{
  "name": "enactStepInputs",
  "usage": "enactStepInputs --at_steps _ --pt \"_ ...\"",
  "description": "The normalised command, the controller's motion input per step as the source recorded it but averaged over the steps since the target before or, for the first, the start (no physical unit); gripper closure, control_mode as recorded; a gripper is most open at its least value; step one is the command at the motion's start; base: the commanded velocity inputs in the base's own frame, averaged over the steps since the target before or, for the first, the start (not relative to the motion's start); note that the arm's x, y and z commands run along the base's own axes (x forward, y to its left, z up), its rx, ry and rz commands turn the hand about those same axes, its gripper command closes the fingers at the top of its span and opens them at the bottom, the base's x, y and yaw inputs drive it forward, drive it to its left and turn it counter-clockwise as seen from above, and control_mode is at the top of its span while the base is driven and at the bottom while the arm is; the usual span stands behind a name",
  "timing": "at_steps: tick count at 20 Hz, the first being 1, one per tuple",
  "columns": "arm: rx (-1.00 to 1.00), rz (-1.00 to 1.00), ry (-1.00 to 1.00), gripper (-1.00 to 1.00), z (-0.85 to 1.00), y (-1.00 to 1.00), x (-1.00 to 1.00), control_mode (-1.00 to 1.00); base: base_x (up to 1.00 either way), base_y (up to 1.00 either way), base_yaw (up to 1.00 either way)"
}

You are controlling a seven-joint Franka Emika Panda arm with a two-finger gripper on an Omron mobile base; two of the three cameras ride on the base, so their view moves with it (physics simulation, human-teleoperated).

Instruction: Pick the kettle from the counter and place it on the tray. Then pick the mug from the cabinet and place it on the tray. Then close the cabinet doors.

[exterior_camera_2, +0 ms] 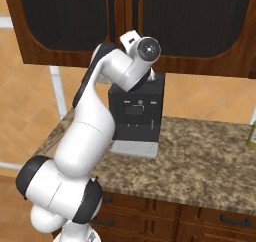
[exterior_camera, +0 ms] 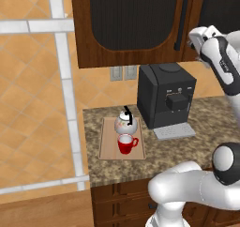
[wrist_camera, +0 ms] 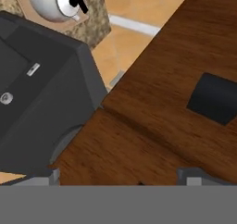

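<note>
Worktop (exterior_camera: 206,113) of speckled brown-grey granite, carrying a flat rectangular light tan wooden tray (exterior_camera: 108,148) near its left end. Standing on the tray: the small round white kettle (exterior_camera: 125,123) with the thin black arched handle at the back, and the small bright red mug (exterior_camera: 126,144) just in front of it, very near or touching, the mug's handle pointing right. Just beside the tray, on the right, a big black coffee machine (exterior_camera: 164,97) with a small grey drip grate (exterior_camera: 174,131) at its foot.

Hanging above, the large dark brown wooden wall cabinet (exterior_camera: 84,43), both tall cabinet doors (exterior_camera_2: 65,16) with black rounded panels lying shut, their black vertical bar handles (exterior_camera_2: 111,16) side by side at the middle.

Hand (wrist_camera: 121,177) hovering high, near the lower edge of the doors and over the coffee machine, fingers spread wide and gripping nothing. Showing in the hand view: brown wood, the end of one black handle, the top of the machine, and the kettle far off.
</note>
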Motion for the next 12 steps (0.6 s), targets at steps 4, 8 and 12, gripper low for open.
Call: enactStepInputs --at_steps 4,8,12 --pt "-0.07 -0.14 0.00 -1.00 -0.26 0.00 0.54 -1.00 0.00 0.00 0.00" --pt "-0.06 -0.13 0.01 -1.00 -0.22 0.00 0.53 -1.00 0.00 0.00 0.00" --pt "-0.03 -0.11 0.00 -1.00 -0.15 0.00 0.43 -1.00 0.00 0.00 0.00"
